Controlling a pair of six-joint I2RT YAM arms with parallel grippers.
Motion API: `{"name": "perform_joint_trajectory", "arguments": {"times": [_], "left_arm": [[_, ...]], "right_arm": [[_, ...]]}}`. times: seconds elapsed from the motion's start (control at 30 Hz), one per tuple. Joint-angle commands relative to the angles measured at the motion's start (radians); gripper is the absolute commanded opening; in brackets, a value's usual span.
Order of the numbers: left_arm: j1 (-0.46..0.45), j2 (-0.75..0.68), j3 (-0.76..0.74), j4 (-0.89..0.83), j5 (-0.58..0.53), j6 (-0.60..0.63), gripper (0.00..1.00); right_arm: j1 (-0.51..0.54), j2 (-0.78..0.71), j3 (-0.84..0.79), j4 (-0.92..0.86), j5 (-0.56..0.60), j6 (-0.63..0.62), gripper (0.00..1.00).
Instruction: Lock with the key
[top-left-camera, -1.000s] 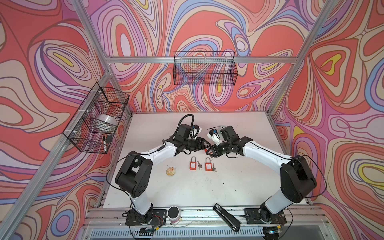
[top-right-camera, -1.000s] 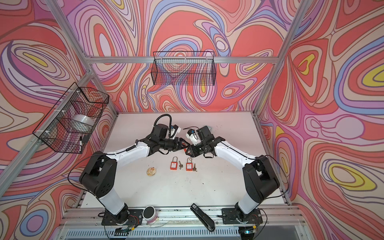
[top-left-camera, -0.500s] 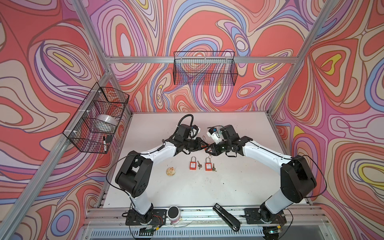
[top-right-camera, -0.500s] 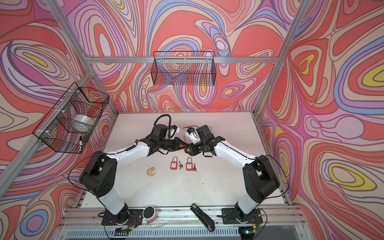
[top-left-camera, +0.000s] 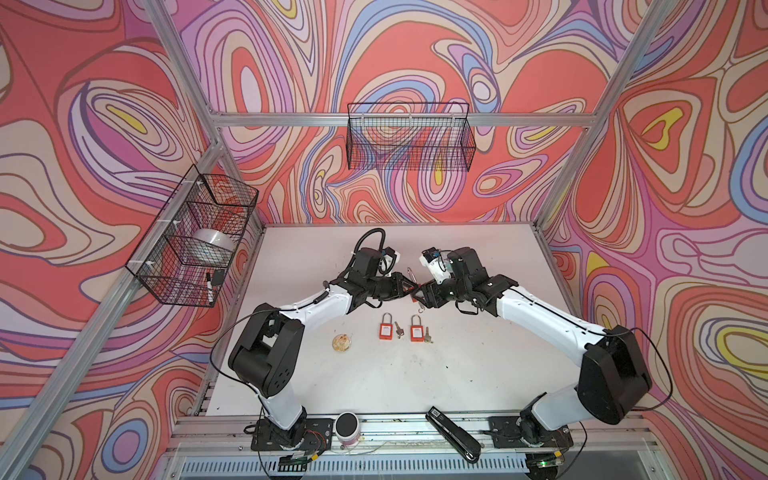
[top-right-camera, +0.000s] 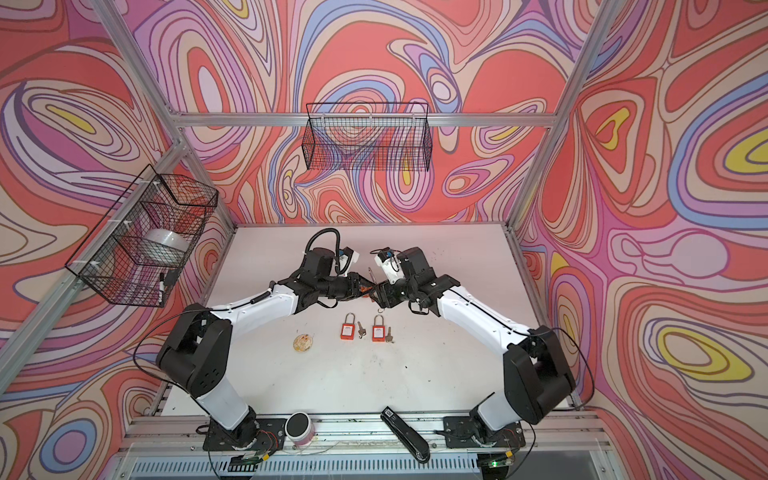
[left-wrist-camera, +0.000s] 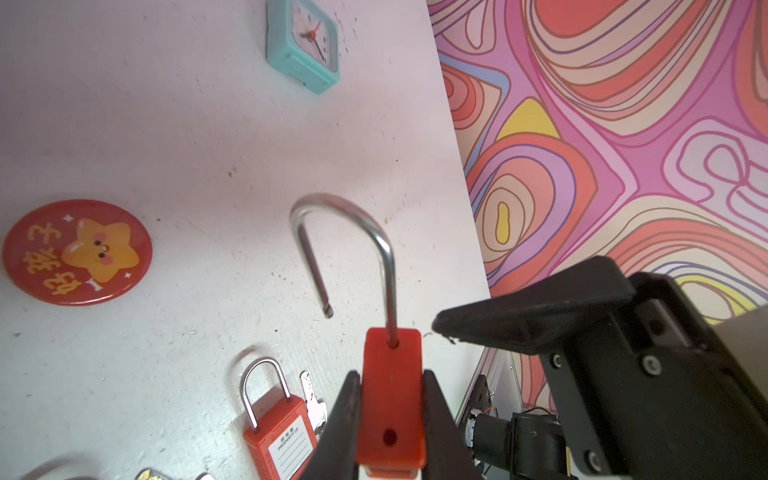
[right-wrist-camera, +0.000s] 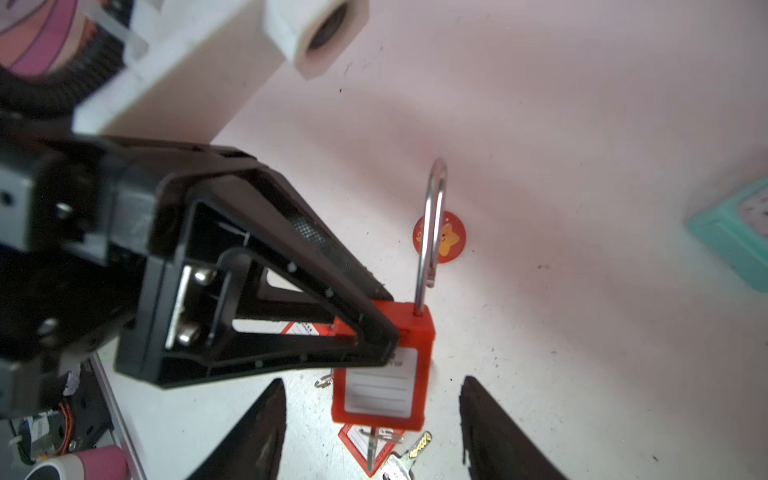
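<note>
**Red padlock (left-wrist-camera: 390, 399) held upright in the left gripper (left-wrist-camera: 390, 376), shackle (left-wrist-camera: 374, 232) open**

The left gripper is clenched on the padlock, its fingers (left-wrist-camera: 349, 415) pressing the two broad faces near the body's upper end. The padlock's long axis crosses these fingers at about a right angle. The steel shackle points up, away from the table (top-left-camera: 478, 374), and the opposite end points down. The shackle's free leg is out of its empty hole and swung aside, so the right wrist view shows the loop edge-on.

The right gripper (right-wrist-camera: 374, 384) is released. Its fingers (right-wrist-camera: 266, 424) stand apart on either side of the body's lower end and touch neither side.

A small metal piece (top-left-camera: 420, 306) hangs just under the grippers; what it is cannot be told.

Below the grippers, towards the arm bases, two spare padlocks (top-left-camera: 386, 331) (top-left-camera: 417, 332) lie flat, a key (top-left-camera: 398, 330) just beside each.

Compared with one second earlier, the left arm keeps nearly the same pose, the right arm has moved, its elbow swinging outward, and the spare padlocks and keys lie where they lay.
</note>
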Motion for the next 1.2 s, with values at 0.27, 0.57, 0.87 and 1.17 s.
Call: {"name": "perform_joint_trajectory", "arguments": {"times": [0.27, 0.57, 0.87, 1.17], "left_arm": [[0.104, -0.151, -0.189, 0.762, -0.066, -0.393, 0.0], [0.115, -0.187, -0.242, 1.083, -0.155, -0.464, 0.0], [0.116, -0.19, -0.232, 1.115, -0.155, -0.48, 0.0], [0.118, -0.189, -0.24, 1.121, -0.153, -0.481, 0.0]], "right_arm": [[-0.211, -0.163, -0.216, 0.7, -0.367, 0.569, 0.73], [-0.202, 0.122, -0.249, 1.56, -0.484, 1.225, 0.7], [-0.102, 0.266, -0.123, 1.617, -0.468, 1.235, 0.7], [-0.066, 0.291, -0.079, 1.622, -0.458, 1.234, 0.67]]}}
